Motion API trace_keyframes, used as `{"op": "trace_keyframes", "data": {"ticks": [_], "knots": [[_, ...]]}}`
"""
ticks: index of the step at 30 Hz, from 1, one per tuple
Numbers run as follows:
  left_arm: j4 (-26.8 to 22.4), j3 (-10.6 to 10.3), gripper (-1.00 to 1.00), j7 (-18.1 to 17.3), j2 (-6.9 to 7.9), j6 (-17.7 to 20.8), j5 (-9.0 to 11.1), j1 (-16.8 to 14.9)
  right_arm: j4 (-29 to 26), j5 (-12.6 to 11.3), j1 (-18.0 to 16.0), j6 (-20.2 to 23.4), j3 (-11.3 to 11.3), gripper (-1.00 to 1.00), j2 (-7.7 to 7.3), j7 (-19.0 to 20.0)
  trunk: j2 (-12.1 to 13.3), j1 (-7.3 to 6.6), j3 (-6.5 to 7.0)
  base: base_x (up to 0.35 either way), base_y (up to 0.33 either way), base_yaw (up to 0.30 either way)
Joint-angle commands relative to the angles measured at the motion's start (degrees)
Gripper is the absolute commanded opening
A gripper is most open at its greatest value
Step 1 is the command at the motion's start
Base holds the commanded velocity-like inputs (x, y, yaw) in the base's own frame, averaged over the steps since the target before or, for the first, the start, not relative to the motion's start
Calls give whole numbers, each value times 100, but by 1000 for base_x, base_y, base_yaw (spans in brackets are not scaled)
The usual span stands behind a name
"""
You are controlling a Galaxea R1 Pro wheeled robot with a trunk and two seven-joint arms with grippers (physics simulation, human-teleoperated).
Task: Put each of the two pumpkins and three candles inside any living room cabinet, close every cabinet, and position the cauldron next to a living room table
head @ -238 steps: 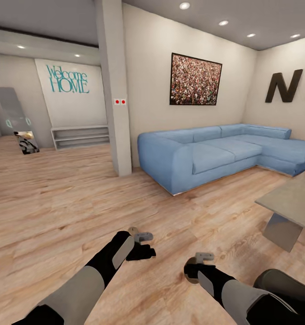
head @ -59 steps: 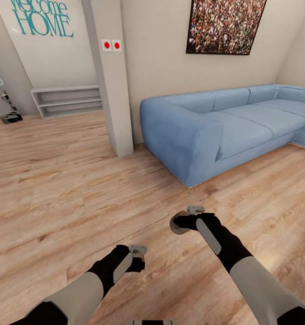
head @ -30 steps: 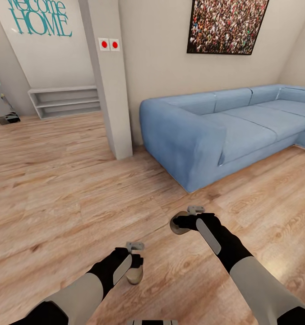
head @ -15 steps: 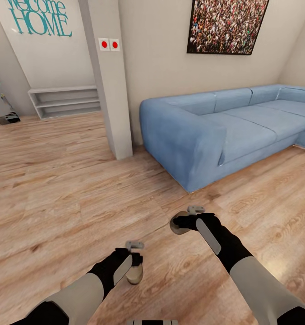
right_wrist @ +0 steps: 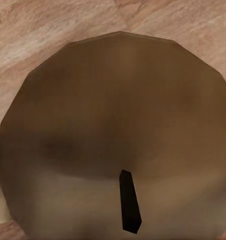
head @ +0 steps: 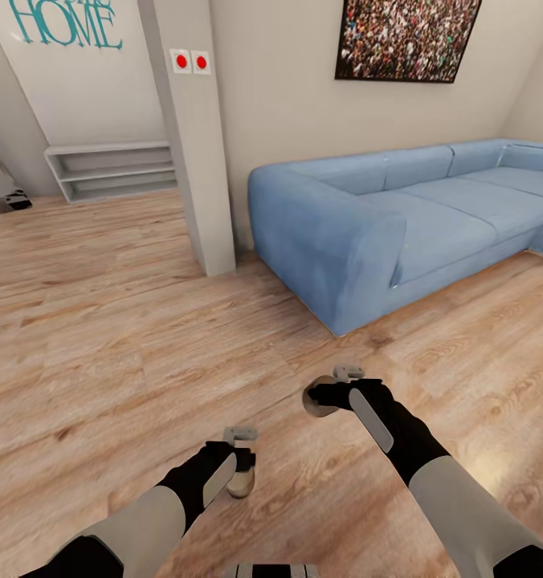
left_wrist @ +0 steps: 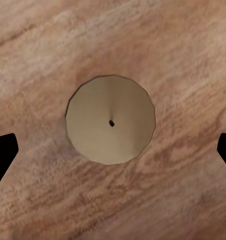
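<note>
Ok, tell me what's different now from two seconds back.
The left gripper now hangs open above a candle standing on the wood floor; two seconds ago no candle showed beneath it. The camera has tilted slightly down. The right gripper stays closed on its candle, arm pose unchanged.

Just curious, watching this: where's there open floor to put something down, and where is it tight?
Bare wood floor spreads wide between the pillar, the shelf and the left hand. It is tighter by the sofa, and a candle stands on the floor below the left hand.
</note>
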Motion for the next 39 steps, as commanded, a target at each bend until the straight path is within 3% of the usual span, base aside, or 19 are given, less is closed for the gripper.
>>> {"op": "trace_keyframes", "data": {"ticks": [1,39], "knots": [[-5,-32,100,42,0,16,50,-4,-11,-68,-4,8,21,-100,-8,-59,-4,1,-28,0,0,0],[-5,-32,100,28,0,10,55,-4,-12,-57,-4,-1,29,-100,-1,-59,-53,96,-847,0,0,0]]}}
